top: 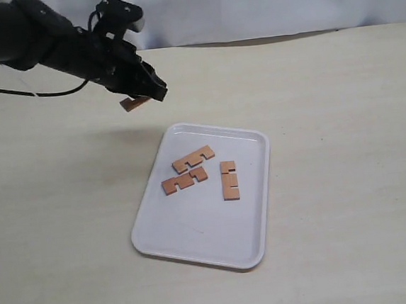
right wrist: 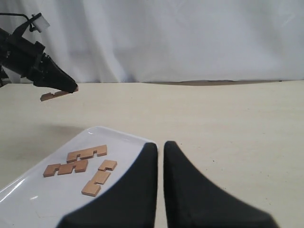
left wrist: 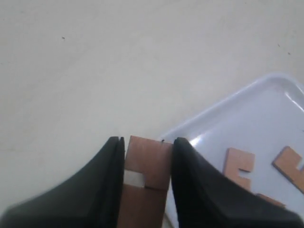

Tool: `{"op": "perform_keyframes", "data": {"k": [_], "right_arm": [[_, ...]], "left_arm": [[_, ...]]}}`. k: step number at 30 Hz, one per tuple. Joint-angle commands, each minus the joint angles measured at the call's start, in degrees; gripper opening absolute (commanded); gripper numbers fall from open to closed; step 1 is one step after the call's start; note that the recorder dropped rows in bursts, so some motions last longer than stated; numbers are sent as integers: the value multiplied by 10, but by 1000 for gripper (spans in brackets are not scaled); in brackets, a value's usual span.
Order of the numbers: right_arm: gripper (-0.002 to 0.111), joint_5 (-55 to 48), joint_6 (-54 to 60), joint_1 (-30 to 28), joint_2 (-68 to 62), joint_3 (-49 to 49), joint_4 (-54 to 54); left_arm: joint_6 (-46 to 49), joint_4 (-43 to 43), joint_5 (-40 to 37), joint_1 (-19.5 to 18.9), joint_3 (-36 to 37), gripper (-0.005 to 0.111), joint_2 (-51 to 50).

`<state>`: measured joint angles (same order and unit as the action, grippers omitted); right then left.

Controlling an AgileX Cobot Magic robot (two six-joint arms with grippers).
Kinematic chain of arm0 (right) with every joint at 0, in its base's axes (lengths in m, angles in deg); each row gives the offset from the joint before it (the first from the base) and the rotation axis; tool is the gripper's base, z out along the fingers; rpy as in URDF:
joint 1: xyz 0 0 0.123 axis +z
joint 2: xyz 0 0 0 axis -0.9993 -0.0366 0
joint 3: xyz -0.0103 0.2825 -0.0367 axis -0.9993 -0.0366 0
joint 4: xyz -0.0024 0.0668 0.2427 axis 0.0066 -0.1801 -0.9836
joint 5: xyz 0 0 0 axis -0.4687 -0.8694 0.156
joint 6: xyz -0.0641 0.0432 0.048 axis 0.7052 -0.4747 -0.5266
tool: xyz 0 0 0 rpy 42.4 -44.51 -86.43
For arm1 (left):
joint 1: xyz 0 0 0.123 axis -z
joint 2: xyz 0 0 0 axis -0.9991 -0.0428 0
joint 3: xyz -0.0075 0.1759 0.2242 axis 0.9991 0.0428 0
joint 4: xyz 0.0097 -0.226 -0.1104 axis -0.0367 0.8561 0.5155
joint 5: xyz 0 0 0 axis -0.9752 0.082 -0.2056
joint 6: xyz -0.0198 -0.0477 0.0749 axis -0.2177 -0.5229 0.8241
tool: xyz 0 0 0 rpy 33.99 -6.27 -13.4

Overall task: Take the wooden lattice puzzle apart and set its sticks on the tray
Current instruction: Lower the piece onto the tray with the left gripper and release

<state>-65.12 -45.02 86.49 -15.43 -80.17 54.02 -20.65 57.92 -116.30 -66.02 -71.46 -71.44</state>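
left gripper (top: 147,93) is at upper left of the exterior frame, up off the table (top: 342,111), just beyond the tray's upper-left corner. Its fingers pinch one held stick (top: 135,102) flat between them, with the end poking out past the tips and a notch showing in the left wrist view (left wrist: 146,159). tray (top: 196,241) sits mid-frame with three sticks lying flat in its upper half: top stick (top: 193,158) is angled, second stick (top: 184,180) is just below it (touching or not, can't tell), third stick (top: 230,180) is to the right, apart. right gripper (right wrist: 160,159) has its fingers all but together, a thin slit, nothing between.
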Motion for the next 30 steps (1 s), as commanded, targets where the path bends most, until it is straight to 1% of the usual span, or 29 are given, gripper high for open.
{"op": "perform_keyframes", "data": {"k": [1,2,5,8,11,15,20,22,23,25,27,29,30], "right_arm": [[4,4,0,2,2,0,-2],[4,4,0,2,2,0,-2],[4,4,0,2,2,0,-2],[4,4,0,2,2,0,-2],[4,4,0,2,2,0,-2],[4,4,0,2,2,0,-2],[4,4,0,2,2,0,-2],[4,4,0,2,2,0,-2],[4,4,0,2,2,0,-2],[4,4,0,2,2,0,-2],[4,4,0,2,2,0,-2],[4,4,0,2,2,0,-2],[4,4,0,2,2,0,-2]], "left_arm": [[-194,-168,-20,72,2,0,14],[-219,-182,-23,87,2,0,14],[-235,-180,-23,130,5,0,12],[-247,-179,14,162,23,0,10],[-285,-177,46,177,35,0,-1],[-297,-149,46,185,35,0,-27],[-309,-111,46,185,35,1,-51],[-310,-119,46,185,35,10,-56],[-310,-120,43,185,35,18,-56],[-310,-120,38,185,32,38,-54],[-310,-128,32,185,26,64,-49],[-310,-150,26,183,20,81,-43],[-310,-156,21,183,18,86,-38]]}}
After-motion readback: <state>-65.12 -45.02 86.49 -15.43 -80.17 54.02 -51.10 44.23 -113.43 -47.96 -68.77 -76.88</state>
